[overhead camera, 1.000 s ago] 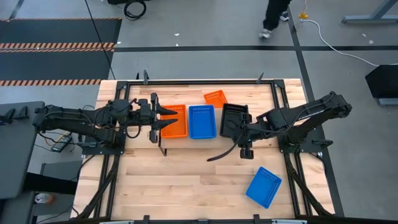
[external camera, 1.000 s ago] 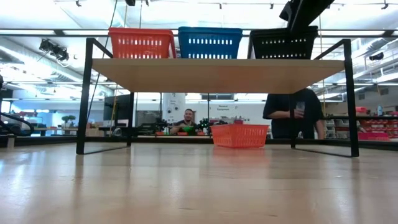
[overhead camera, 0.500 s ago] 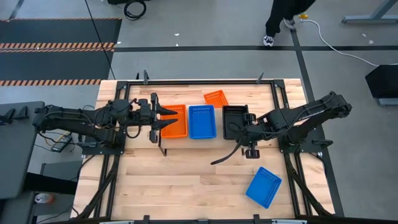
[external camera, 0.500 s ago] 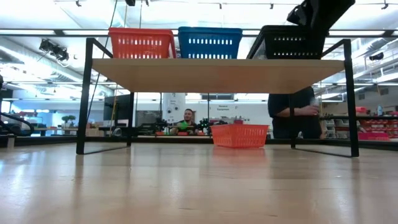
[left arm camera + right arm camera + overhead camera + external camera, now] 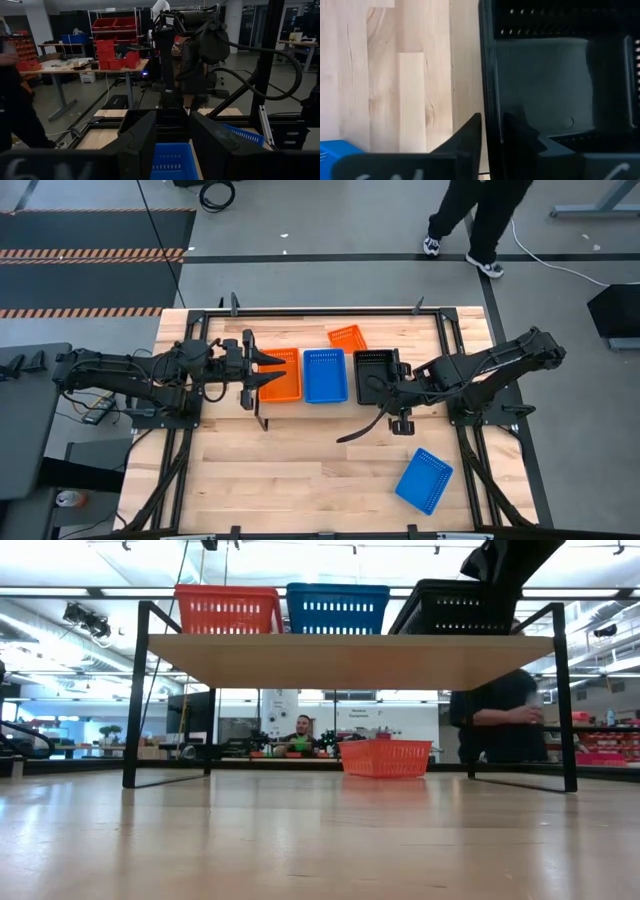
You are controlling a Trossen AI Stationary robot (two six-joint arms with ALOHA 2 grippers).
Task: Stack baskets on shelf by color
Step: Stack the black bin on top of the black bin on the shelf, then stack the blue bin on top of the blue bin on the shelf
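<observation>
The shelf [image 5: 350, 660] carries three baskets in a row: orange [image 5: 283, 376] at the left, blue [image 5: 325, 375] in the middle, black [image 5: 372, 368] at the right. The black basket [image 5: 455, 608] sits with its bottom on the board. My right gripper [image 5: 388, 406] stands over the black basket's near end and is shut on it. My left gripper [image 5: 266, 373] hovers open above the orange basket, pointing right; beyond its fingers the left wrist view shows the blue basket [image 5: 172, 162] and the black one [image 5: 162, 122]. My right gripper pinches the black basket's near short wall [image 5: 489, 100], one finger [image 5: 520, 140] inside the basket and one outside. It comes from above, slanting in from the table's near right. The basket's bottom rests on the shelf's right end.
A second orange basket [image 5: 347, 336] lies on the table behind the shelf, seen under the board in the low view [image 5: 386, 757]. Another blue basket [image 5: 424, 479] lies askew on the table's near right. A person [image 5: 475, 220] walks on the floor beyond the far edge.
The black basket, held by my right gripper, has turned slightly from askew to square with the shelf and shifted a little toward the blue basket. The person behind the table has walked toward the right.
</observation>
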